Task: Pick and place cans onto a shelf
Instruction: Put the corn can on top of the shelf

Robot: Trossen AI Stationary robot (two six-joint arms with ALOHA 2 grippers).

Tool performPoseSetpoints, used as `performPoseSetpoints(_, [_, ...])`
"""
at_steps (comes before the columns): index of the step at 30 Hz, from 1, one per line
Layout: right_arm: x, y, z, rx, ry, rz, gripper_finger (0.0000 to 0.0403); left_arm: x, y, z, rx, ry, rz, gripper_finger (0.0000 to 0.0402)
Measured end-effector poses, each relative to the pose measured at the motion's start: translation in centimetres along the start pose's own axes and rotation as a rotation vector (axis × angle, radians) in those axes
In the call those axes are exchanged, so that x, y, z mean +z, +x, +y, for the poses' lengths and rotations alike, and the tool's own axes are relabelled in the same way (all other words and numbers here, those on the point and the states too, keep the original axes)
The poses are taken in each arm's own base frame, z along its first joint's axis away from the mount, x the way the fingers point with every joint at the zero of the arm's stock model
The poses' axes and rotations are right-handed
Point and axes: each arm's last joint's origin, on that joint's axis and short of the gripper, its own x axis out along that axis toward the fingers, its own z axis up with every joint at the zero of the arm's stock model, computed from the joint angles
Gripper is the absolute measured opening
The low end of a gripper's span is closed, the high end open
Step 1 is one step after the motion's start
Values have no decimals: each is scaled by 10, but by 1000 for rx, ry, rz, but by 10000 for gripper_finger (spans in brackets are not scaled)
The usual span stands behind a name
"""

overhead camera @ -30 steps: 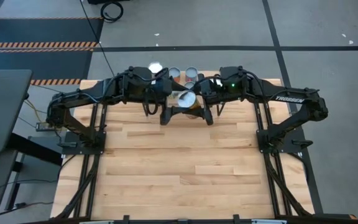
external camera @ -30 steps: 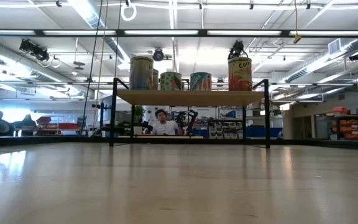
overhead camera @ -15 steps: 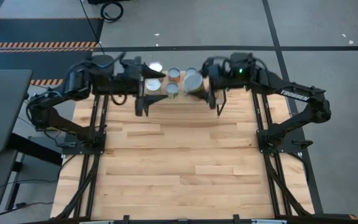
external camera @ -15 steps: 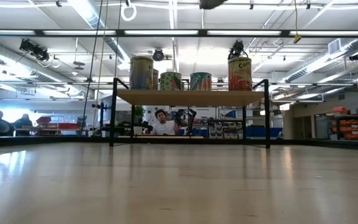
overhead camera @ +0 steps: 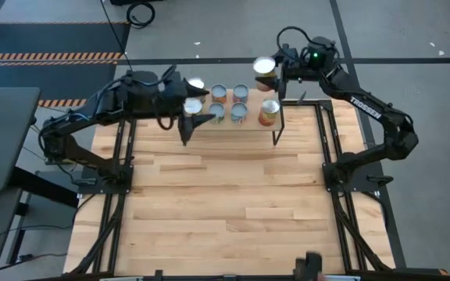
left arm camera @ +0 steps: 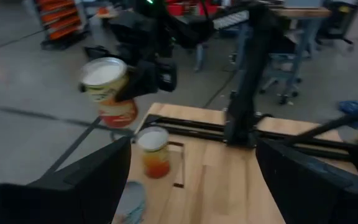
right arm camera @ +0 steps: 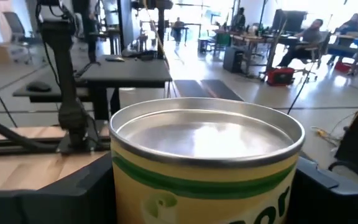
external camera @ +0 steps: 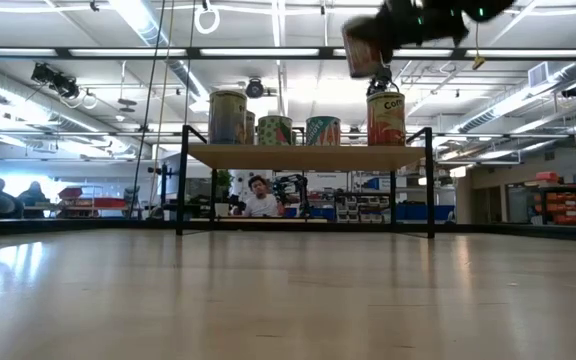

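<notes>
The shelf (overhead camera: 250, 125) stands at the table's far edge, with several cans (overhead camera: 219, 94) on it; in the low view (external camera: 303, 156) they stand upright on its board. My right gripper (overhead camera: 272, 68) is shut on a yellow can with a green band and orange base (overhead camera: 265, 66), high over the shelf's far right end (external camera: 366, 48). My left gripper (overhead camera: 190, 119) hangs open and empty over the shelf's left end; its fingers (left arm camera: 73, 186) stand wide apart. My right gripper pinches the can's side wall (right arm camera: 123, 186) between its two fingers, one on each side, below the silver top (right arm camera: 207, 134). The fingers come about level from the table's right. The can is lifted clear above the shelf and tilts a little (left arm camera: 107, 90).
An orange-labelled can (overhead camera: 269, 114) stands at the shelf's near right corner, just below the held can (left arm camera: 154, 152). Black shelf legs (external camera: 429, 185) stand at its ends. Bare wooden tabletop (overhead camera: 233, 203) stretches toward the near edge. A person (external camera: 261, 200) sits far behind.
My right gripper has carried the can from the shelf's near middle toward the far edge and the table's right, holding it clear above the shelf. My left gripper has drawn away from it toward the table's left and stands over the shelf's left end.
</notes>
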Motion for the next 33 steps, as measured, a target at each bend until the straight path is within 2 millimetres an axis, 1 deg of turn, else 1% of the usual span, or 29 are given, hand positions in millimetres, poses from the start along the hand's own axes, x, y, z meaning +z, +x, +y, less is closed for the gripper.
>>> performPoseSetpoints(3, [-31, -10, -21, 22, 25, -8, 308, -3, 7, 12, 46, -31, 21, 348])
performPoseSetpoints(6, [-55, -19, -41, 53, 65, -28, 308, -5, 16, 23, 90, -41, 33, 348])
performPoseSetpoints(9, [-77, -19, -58, 106, 101, -23, 308, -8, 24, 35, 129, -47, 49, 348])
performPoseSetpoints(11, [-87, -17, -65, 165, 101, -27, 308, -10, 30, 42, 152, -49, 56, 348])
performPoseSetpoints(17, [-108, -18, -88, 247, 100, -60, 308, -15, 42, 56, 196, -52, 78, 347])
performPoseSetpoints(20, [-122, -14, -96, 300, 91, -71, 308, -17, 49, 61, 210, -40, 80, 347])
performPoseSetpoints(24, [-140, -6, -103, 388, 128, -77, 308, -19, 56, 70, 235, -46, 74, 347])
performPoseSetpoints(28, [-145, -4, -106, 466, 148, -80, 309, -23, 63, 76, 254, -50, 98, 347])
performPoseSetpoints(33, [-151, -1, -109, 503, 137, -78, 309, -27, 69, 79, 260, -52, 116, 347])
